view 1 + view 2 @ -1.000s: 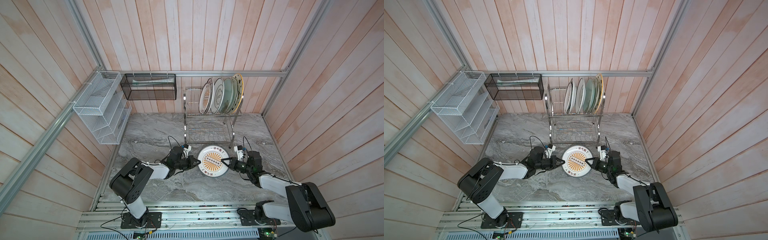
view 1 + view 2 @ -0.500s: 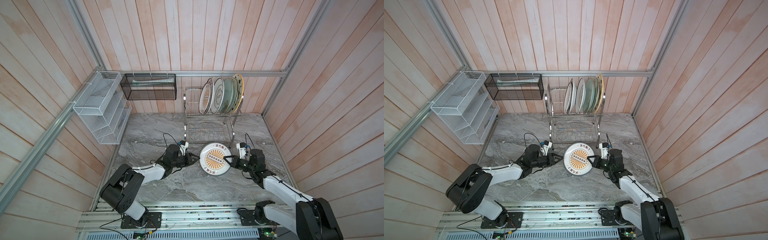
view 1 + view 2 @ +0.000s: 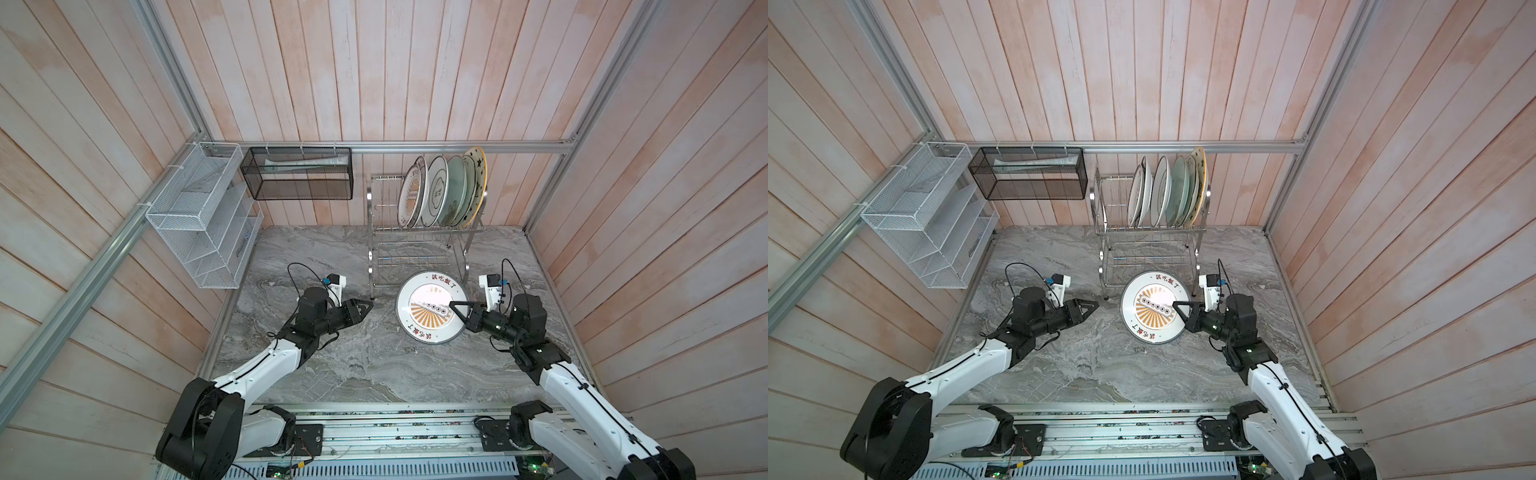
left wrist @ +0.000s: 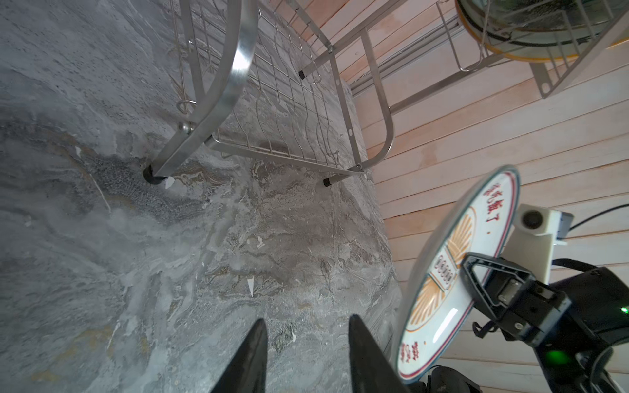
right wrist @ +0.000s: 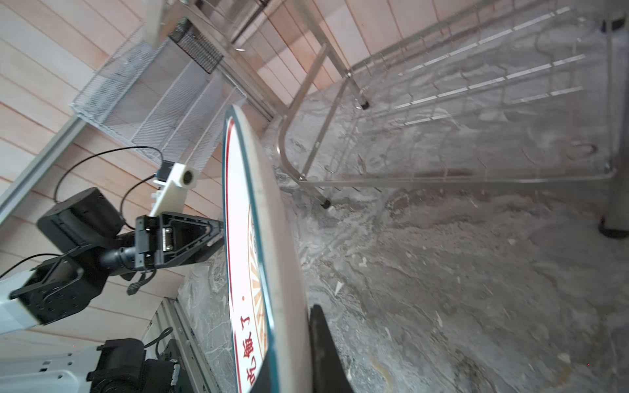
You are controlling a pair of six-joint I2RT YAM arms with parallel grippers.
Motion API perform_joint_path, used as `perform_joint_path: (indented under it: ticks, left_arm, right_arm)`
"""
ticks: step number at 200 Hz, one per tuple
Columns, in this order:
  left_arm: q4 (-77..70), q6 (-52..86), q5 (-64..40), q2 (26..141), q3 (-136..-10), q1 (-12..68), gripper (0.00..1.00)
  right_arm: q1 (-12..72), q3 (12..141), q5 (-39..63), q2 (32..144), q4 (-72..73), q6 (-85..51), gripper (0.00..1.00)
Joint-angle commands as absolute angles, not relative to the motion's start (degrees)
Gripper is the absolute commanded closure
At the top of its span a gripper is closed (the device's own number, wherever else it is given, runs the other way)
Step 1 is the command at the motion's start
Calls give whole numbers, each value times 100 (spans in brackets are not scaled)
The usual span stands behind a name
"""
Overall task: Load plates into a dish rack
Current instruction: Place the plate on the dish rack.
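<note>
grey marble counter [image 3: 353,365], dish rack [image 3: 369,241] at the back, six plates [image 3: 440,193] upright in its top tier. my right gripper [image 3: 455,305] clamps the tilted sunburst plate [image 3: 424,307] in front of the rack; my left gripper [image 3: 369,306] is near it, fingers apart, empty.

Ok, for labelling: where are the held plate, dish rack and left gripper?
held plate [image 3: 422,321]: in a top view, orange sunburst
dish rack [image 3: 415,262]: in a top view, lower shelf
left gripper [image 4: 308,320]: left wrist view, between fingertips

Dish rack [image 3: 411,227]: polished steel wire, shiny. Sunburst plate [image 3: 419,320] before rack: glossy glazed ceramic. Bench [image 3: 353,365]: grey veined stone, matt, rough.
</note>
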State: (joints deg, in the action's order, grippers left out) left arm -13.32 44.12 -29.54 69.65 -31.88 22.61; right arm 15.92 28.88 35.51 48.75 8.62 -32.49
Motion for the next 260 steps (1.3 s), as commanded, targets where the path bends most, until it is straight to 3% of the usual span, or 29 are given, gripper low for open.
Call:
perform_joint_path:
  ticks: [1,79,170,260]
  left_arm:
    - [-1250,4235,-2900,6769,-3052,2241,59]
    - [-1291,4263,-2874,6540,-2964,2241,59]
    - [-863,4281,-2607,5753,-2785,2294,59]
    - [-588,4289,-2478,5197,-2572,2303,59]
  right_arm:
    - [1777,3352,3865,4664,1070,-3177,100]
    - [2279,5123,3190,5177,1508,-2985,100]
    - [3116,7731,487,7178,1784,-2106,100]
    - [4108,10450,-3134,9447,1567,-611,100]
